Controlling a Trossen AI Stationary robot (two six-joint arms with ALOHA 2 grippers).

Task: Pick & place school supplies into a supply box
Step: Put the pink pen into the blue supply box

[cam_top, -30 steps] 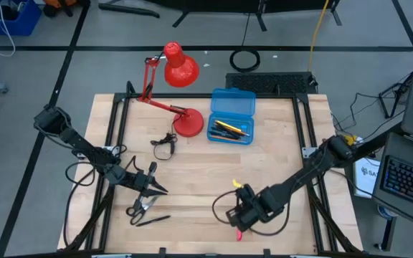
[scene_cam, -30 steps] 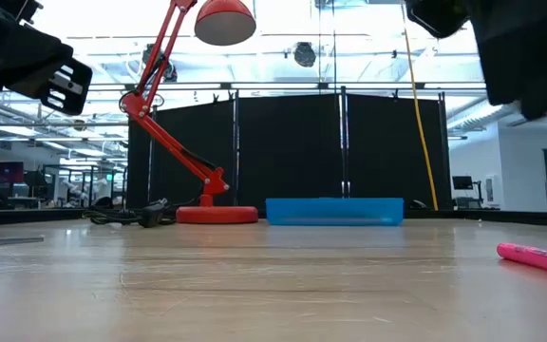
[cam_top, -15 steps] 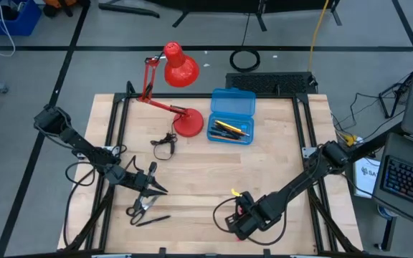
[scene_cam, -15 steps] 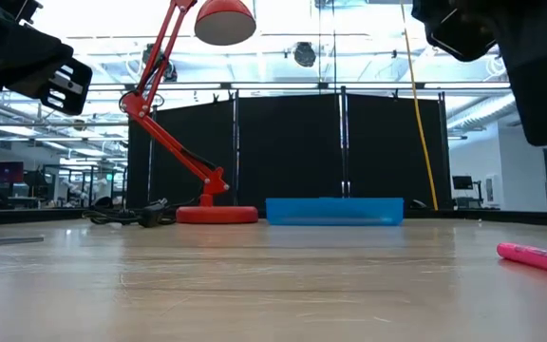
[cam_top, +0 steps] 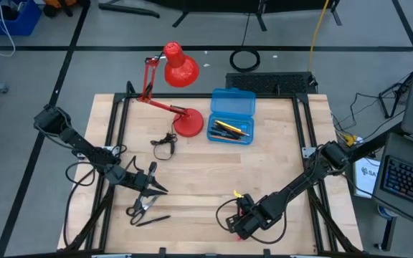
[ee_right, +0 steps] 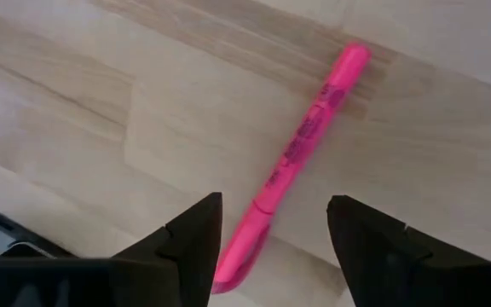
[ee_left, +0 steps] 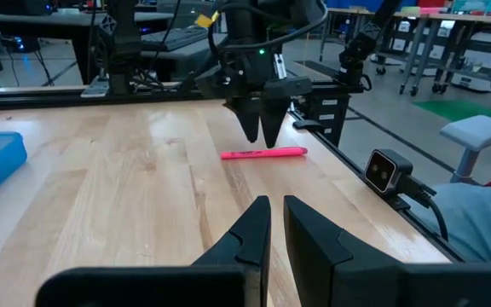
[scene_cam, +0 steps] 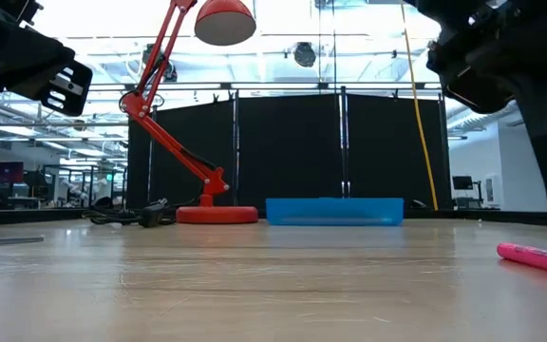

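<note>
At the near edge of the table: your right gripper [ee_right: 271, 234] hangs low over the pink pen [ee_right: 301, 153], its two dark fingers [ee_right: 190, 239] spread wide to either side of the pen's lower end, gripping nothing.
Pink pen: a slim bright pink plastic pen lying flat on the pale wooden tabletop [cam_top: 214, 179]; from the left wrist view you see it [ee_left: 264, 153] on the wood just beyond the right gripper's fingertips [ee_left: 262, 124].
Left gripper: your left gripper [ee_left: 269, 226] sits over the table's left front part with its fingers drawn narrow, a thin slit between them, and nothing in them. In the high view it [cam_top: 149, 188] is just above the scissors.
Scissors: small black-handled scissors [cam_top: 140, 206] lie on the wood just beside the left gripper, with a thin black pen [cam_top: 152, 220] next to them, closer to the front edge.
Supply box: the rectangular bright blue plastic pencil case [cam_top: 232, 116] lies open at the back of the table, near the middle; you can see thin dark pens and an orange pencil [cam_top: 229, 128] inside it. In the low view it [scene_cam: 334, 211] is a low blue band far across the table.
Other things: a red desk lamp [cam_top: 176, 93] stands just left of the case, its round base [cam_top: 189, 123] close beside it; a small black wire loop [cam_top: 165, 142] lies in front of the lamp.
</note>
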